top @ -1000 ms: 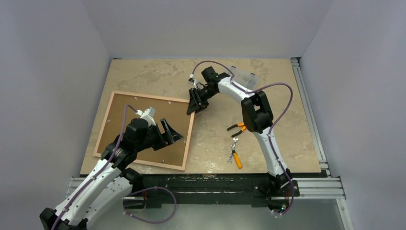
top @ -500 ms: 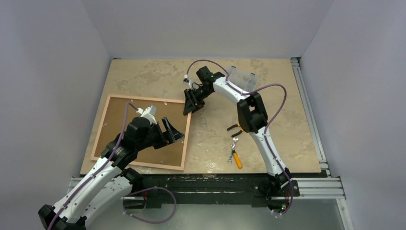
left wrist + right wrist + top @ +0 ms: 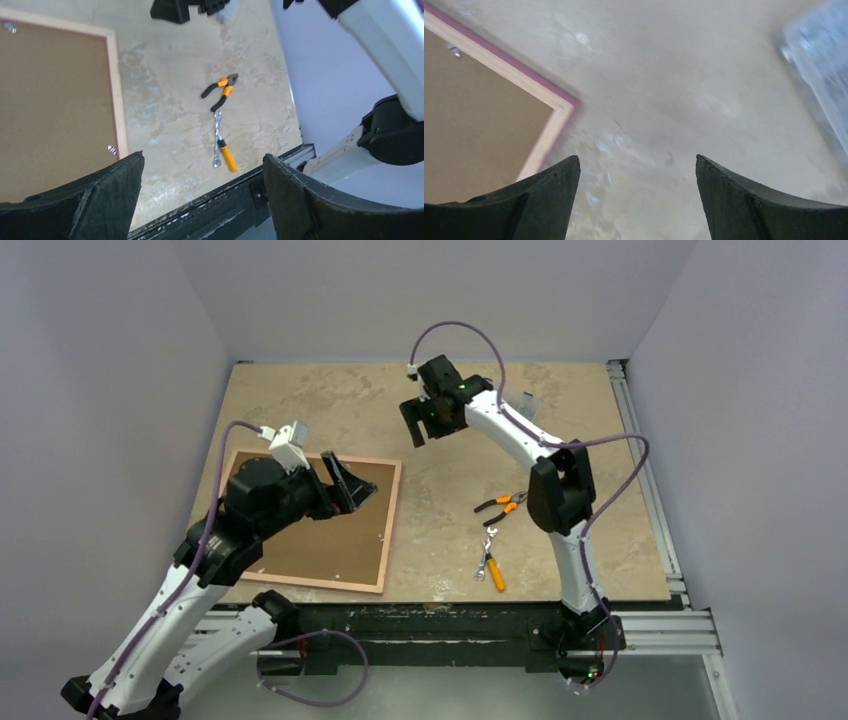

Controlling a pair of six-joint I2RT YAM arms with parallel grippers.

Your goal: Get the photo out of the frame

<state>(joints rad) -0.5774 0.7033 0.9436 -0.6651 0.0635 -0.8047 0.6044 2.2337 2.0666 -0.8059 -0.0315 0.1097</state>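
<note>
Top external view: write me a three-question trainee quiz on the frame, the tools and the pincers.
1. True or false: the frame lies with its brown backing board facing up.
2. The pliers lie: A on the backing board; B on the table, right of the frame; C in a pincer.
3. What state are the left pincer and right pincer in?
Key: 1 true; 2 B; 3 both open, holding nothing.
</note>
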